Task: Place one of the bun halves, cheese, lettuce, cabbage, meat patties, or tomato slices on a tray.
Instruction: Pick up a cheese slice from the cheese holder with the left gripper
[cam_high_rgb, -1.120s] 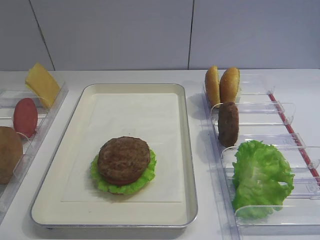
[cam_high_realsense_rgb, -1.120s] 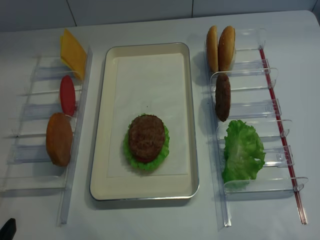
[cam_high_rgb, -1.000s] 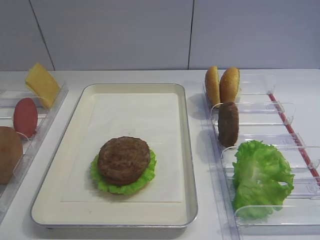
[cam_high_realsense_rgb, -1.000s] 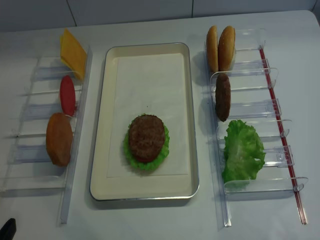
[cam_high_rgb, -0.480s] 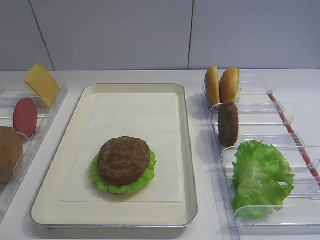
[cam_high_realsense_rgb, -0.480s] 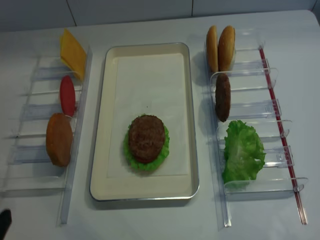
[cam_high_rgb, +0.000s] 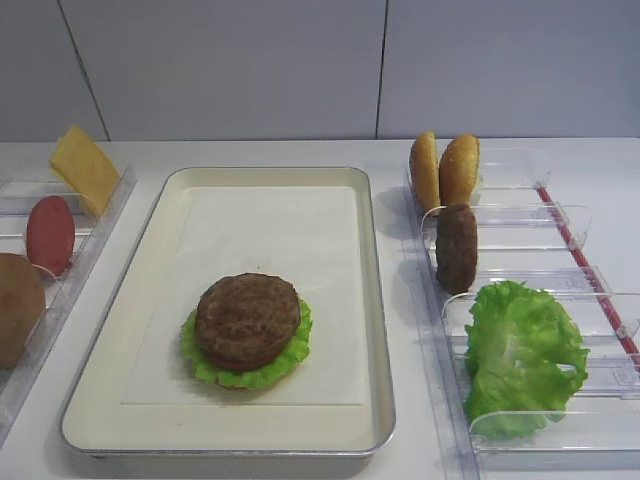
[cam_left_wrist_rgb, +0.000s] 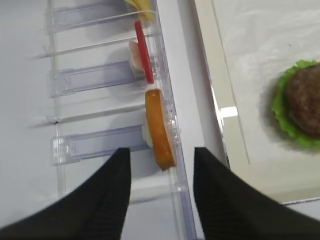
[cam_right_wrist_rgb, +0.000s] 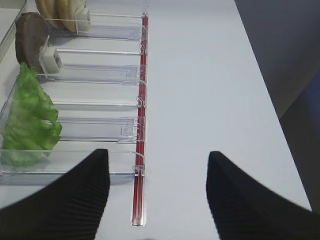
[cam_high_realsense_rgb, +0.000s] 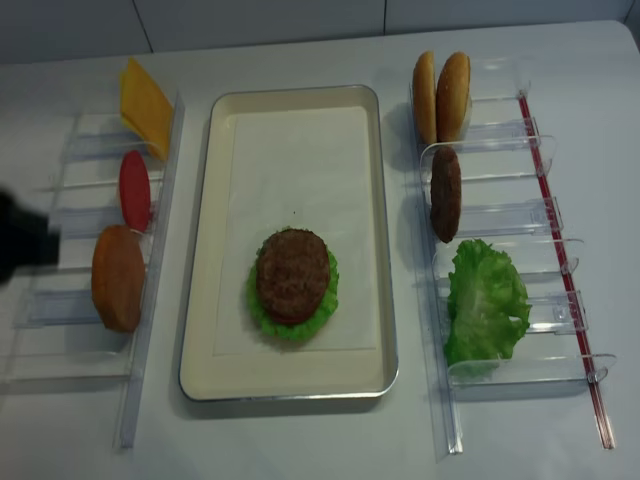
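Left gripper (cam_left_wrist_rgb: 161, 192) swung in over the left rack (cam_high_realsense_rgb: 100, 290), jaws spread and empty, patty (cam_high_rgb: 247, 320) on lettuce (cam_high_rgb: 292, 352) already plated on tray (cam_high_rgb: 375, 330), cheese (cam_high_rgb: 85, 168) unplaced.

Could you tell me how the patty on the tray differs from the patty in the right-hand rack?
The patty on the tray lies flat on a lettuce leaf; the patty in the rack stands on edge in a clear slot. The first shows its round face, the second mostly its narrow side in the overhead view. Both are dark brown and rough-textured.
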